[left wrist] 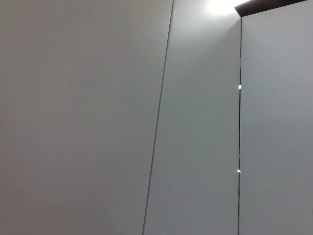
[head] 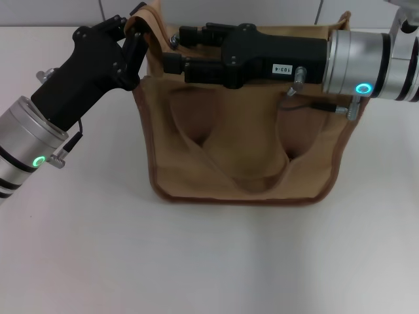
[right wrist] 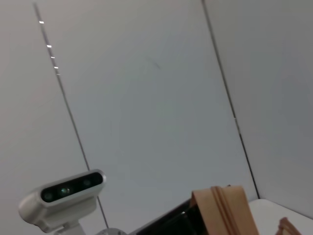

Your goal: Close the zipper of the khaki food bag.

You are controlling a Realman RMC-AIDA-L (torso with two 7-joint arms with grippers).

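The khaki food bag stands on the white table, one looped handle lying on its front face. My left gripper is at the bag's top left corner, shut on the tan side strap there. From the right, my right gripper reaches across the bag's top to its left end, with its fingers apart. A small silver piece, probably the zipper pull, sits at their tips. The arm hides the zipper line. In the right wrist view the tan strap shows.
The white table stretches in front of the bag and to both sides. A tiled wall stands close behind the bag. The left wrist view shows only wall panels. The left arm's wrist camera shows in the right wrist view.
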